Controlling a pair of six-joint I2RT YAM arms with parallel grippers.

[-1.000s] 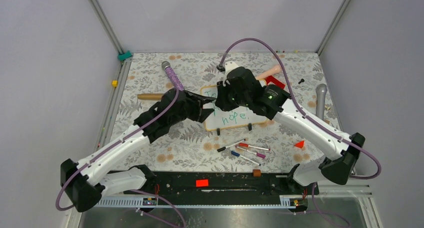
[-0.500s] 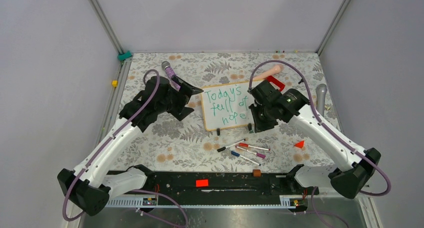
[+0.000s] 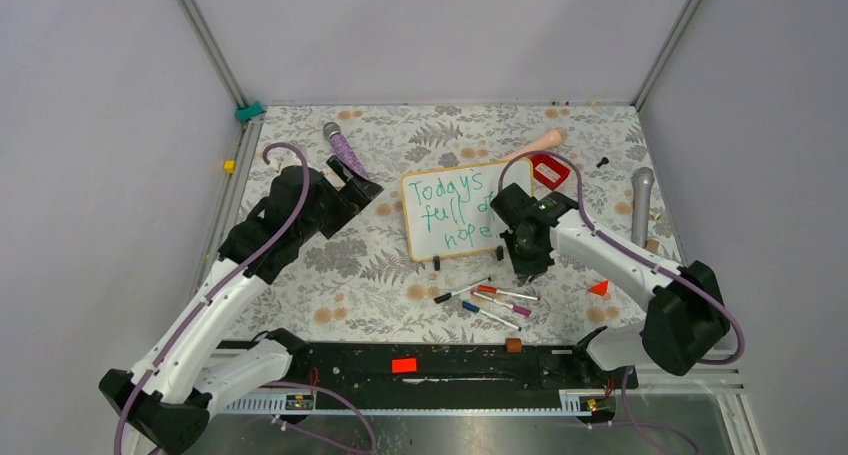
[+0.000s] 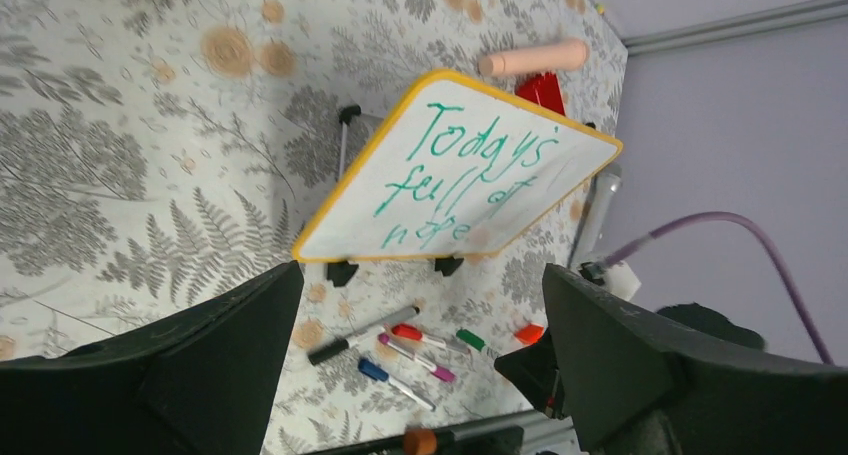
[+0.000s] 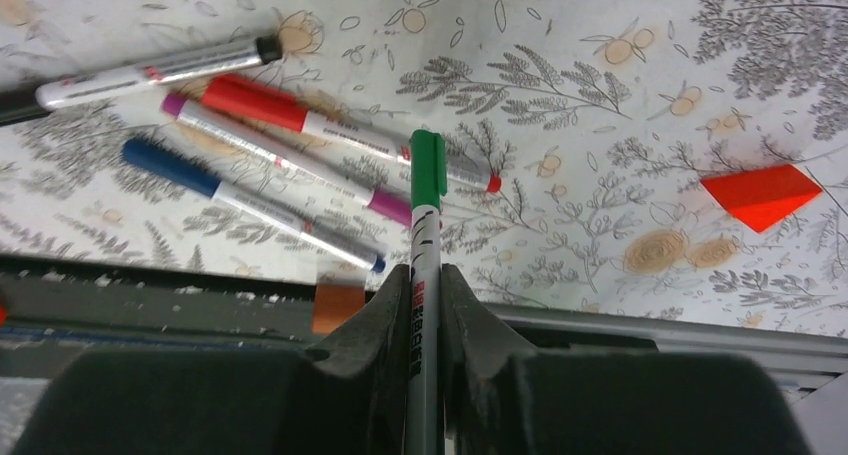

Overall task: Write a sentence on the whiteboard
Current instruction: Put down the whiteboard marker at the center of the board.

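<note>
Right jaws pinch green marker (image 5: 426, 235) — left jaws agape

The left arm (image 3: 205, 315) and the right arm (image 3: 610, 260) have glossy white links dotted with small dark screw holes. Chunky black housings sit at the joints and the bases. A purple cable (image 3: 300, 175) runs along each arm. The left claw (image 4: 420, 273) has broad, matte-black wedge fingers (image 4: 200, 365). The right claw (image 5: 425, 280) has the same broad black fingers (image 5: 375, 315).
</note>
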